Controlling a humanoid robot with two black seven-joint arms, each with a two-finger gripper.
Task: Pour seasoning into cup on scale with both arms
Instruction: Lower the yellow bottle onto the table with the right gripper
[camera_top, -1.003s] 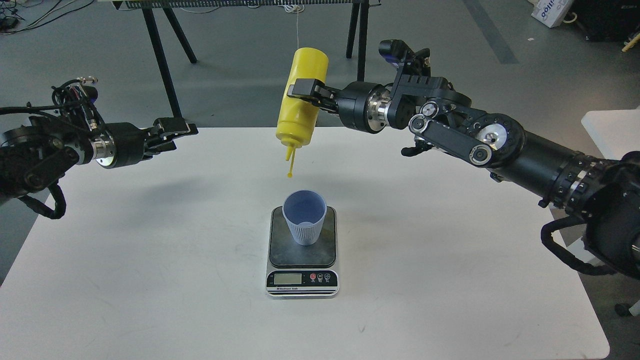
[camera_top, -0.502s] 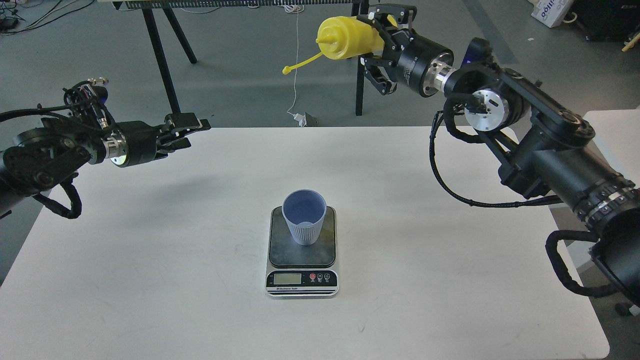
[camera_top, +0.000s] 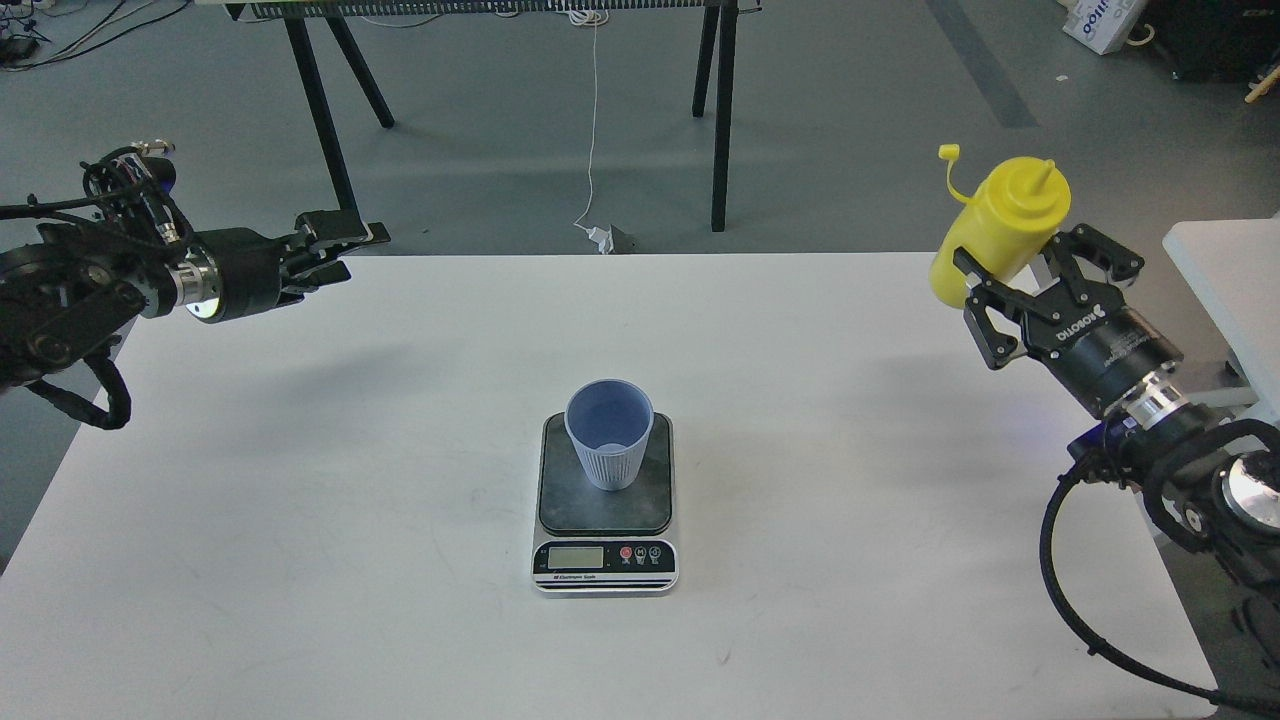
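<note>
The pale blue cup stands upright on the dark plate of the scale in the middle of the white table. My right gripper is shut on the yellow seasoning bottle over the table's far right edge. The bottle is nearly upright, nozzle up and leaning right, with its tethered cap hanging open. It is far to the right of the cup. My left gripper is open and empty above the table's far left corner.
The scale's LCD and buttons face the front. Black stand legs and a hanging white cord are behind the table. A second white surface sits at the right.
My right arm swung the bottle from nozzle-down above the cup, up and around, to the far right, where it is now nozzle-up. My left gripper drifted slightly left.
</note>
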